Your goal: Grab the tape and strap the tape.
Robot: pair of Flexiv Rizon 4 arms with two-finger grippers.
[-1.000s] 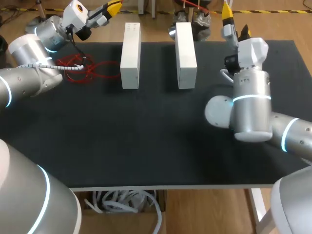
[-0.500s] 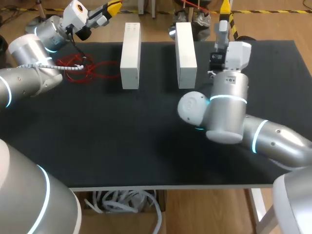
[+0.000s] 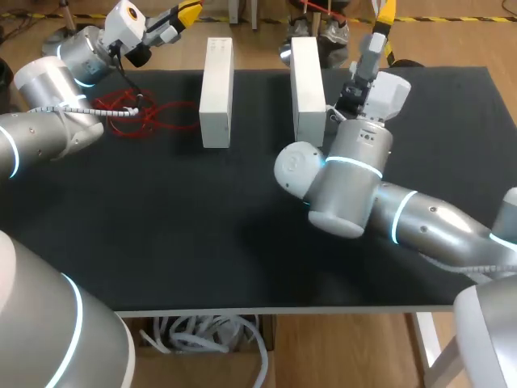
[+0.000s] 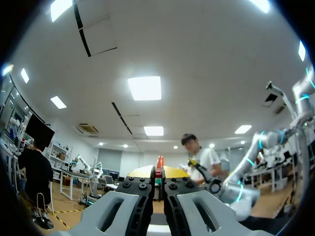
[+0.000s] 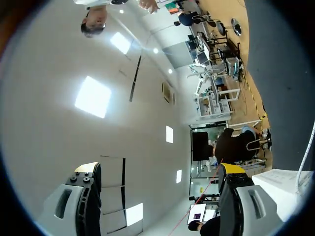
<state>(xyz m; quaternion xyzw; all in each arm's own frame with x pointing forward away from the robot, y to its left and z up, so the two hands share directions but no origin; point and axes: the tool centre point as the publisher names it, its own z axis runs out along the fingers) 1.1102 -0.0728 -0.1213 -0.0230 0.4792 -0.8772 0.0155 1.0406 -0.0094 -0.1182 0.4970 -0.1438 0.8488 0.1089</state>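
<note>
A tangle of thin red cord (image 3: 133, 113) lies on the black table (image 3: 202, 234) at the far left. No roll of tape shows in any view. My left gripper (image 3: 187, 11) is raised above the table's far left corner, beyond the red cord. In the left wrist view the left gripper (image 4: 158, 173) is shut on thin red cord and points up at the ceiling. My right gripper (image 3: 385, 11) is raised by the far edge, just right of the right white box (image 3: 307, 81). In the right wrist view the right gripper (image 5: 160, 171) is wide open and empty, also pointing upward.
Two long white boxes stand side by side at the back of the table, the left white box (image 3: 216, 90) next to the red cord. My right arm's thick elbow (image 3: 343, 190) hangs over the table's middle right. The near half of the table is bare black mat.
My right arm has swung left, bringing its elbow over the table's middle and its wrist up close to the right white box. The left arm and the red cord have stayed put.
</note>
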